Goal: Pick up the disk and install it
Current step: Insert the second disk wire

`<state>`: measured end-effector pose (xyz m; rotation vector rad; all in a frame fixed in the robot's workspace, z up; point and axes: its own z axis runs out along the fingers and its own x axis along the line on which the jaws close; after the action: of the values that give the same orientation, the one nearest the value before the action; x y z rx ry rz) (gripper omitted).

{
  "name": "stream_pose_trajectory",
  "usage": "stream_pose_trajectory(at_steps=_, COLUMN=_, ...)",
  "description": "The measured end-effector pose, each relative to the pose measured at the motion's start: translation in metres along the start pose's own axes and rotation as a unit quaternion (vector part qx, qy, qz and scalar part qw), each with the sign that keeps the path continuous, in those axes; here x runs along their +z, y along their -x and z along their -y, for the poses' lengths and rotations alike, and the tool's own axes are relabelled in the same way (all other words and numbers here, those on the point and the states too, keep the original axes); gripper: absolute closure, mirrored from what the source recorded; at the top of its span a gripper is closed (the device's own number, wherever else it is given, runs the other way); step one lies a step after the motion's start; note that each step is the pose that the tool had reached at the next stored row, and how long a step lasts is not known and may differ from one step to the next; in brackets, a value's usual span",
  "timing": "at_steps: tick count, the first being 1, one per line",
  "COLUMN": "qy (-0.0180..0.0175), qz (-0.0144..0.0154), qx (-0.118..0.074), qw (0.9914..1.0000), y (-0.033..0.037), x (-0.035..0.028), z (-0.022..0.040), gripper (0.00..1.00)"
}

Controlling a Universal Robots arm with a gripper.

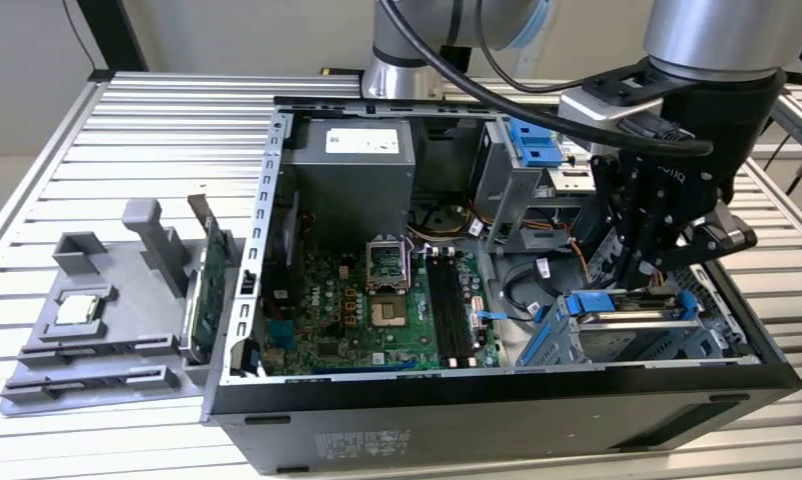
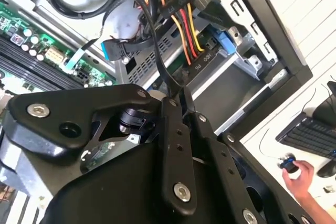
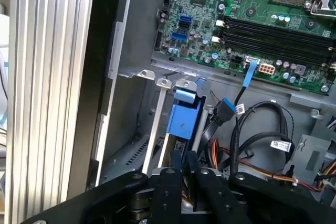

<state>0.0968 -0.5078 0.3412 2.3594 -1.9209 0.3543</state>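
The disk (image 1: 628,316) lies in the drive cage at the case's front corner on the exterior view's right, its silver edge showing behind a blue carrier rail (image 1: 592,303). In the first wrist view the blue carrier (image 3: 184,121) stands between metal cage rails. My gripper (image 1: 641,283) hangs straight over the disk, fingers shut, with the tips at or just above its near end. Both wrist views show the black fingers pressed together, the gripper (image 3: 187,157) over the disk's end and the gripper (image 2: 178,97) beside a black cable. Nothing shows between the fingers.
The open computer case (image 1: 508,395) holds a green motherboard (image 1: 374,300), a grey power supply (image 1: 354,150) and loose cables (image 2: 173,3) near the cage. A grey fixture (image 1: 121,300) at the exterior view's left carries a small square chip (image 1: 81,310). A person's hand (image 2: 299,179) is beside a keyboard.
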Motion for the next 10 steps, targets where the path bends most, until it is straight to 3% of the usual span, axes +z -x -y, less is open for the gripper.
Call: stream_pose_trajectory(at_steps=10, qy=0.0036, qz=0.0016, qx=0.018, qw=0.99982, y=-0.0049, x=0.0025, z=0.0001, gripper=1.00)
